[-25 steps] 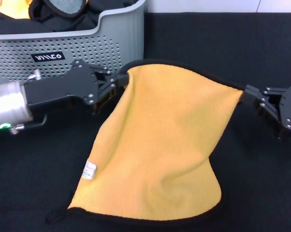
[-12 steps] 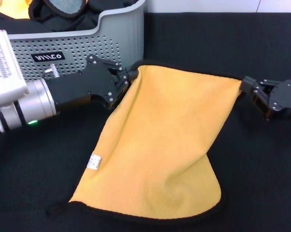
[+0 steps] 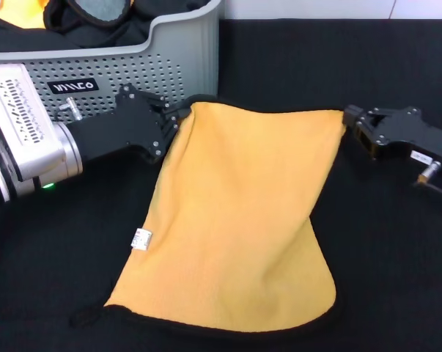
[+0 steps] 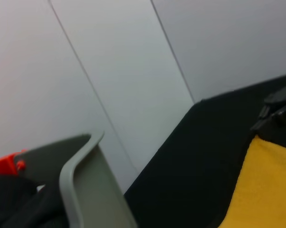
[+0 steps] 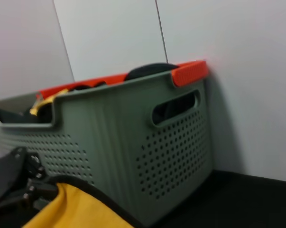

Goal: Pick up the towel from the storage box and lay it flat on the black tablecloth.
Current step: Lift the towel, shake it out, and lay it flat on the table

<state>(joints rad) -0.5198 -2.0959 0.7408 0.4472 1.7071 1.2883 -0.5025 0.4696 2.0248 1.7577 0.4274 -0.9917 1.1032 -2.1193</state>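
Out of the storage box (image 3: 184, 59) at ten o'clock and spread yellow side up over the black tablecloth (image 3: 294, 51): the towel (image 3: 235, 220), near hem already down at six o'clock, white tag on the left edge at eight o'clock, far edge held taut. Left gripper (image 3: 178, 119) pinching the far left corner at ten o'clock; right gripper (image 3: 350, 125) pinching the far right corner at two o'clock, fingers pressed together on the black stitched edge. Step in hand, by judgement: laying the far edge flat. Best done by lowering both corners evenly, keeping light tension across to avoid wrinkles, releasing only once the cloth touches. Worth watching: the fold at the middle of the right edge, likely to stay.
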